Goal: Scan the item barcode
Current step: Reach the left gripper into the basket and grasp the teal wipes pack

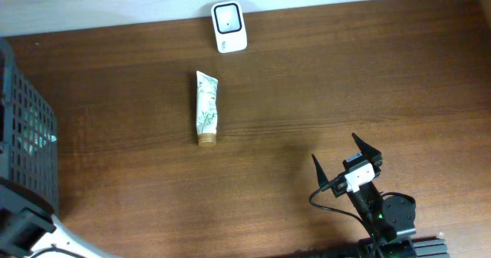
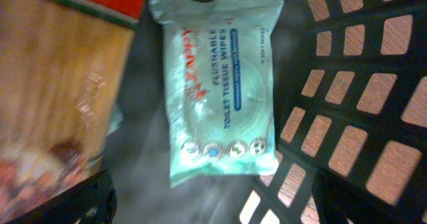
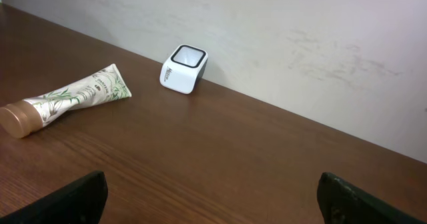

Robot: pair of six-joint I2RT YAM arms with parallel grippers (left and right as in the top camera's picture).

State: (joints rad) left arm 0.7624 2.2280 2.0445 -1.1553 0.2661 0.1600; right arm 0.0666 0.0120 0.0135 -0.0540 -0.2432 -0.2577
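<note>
A white barcode scanner (image 1: 229, 26) stands at the table's far edge, seen also in the right wrist view as the scanner (image 3: 183, 68). In front of it lies a white tube with a brown cap (image 1: 206, 108), the same tube (image 3: 67, 97) at the left of the right wrist view. A pale green pack of tissue wipes (image 2: 220, 84) lies flat on the floor of the black basket (image 2: 360, 84). My left gripper (image 2: 213, 207) hangs open over the pack's near end, touching nothing. My right gripper (image 1: 337, 152) stands open and empty above bare wood at the front right.
The black mesh basket (image 1: 27, 135) stands at the table's left edge. Inside it, a brown and red box (image 2: 53, 84) lies to the left of the wipes. Part of the left arm's white forearm (image 1: 34, 239) shows at the front left corner.
</note>
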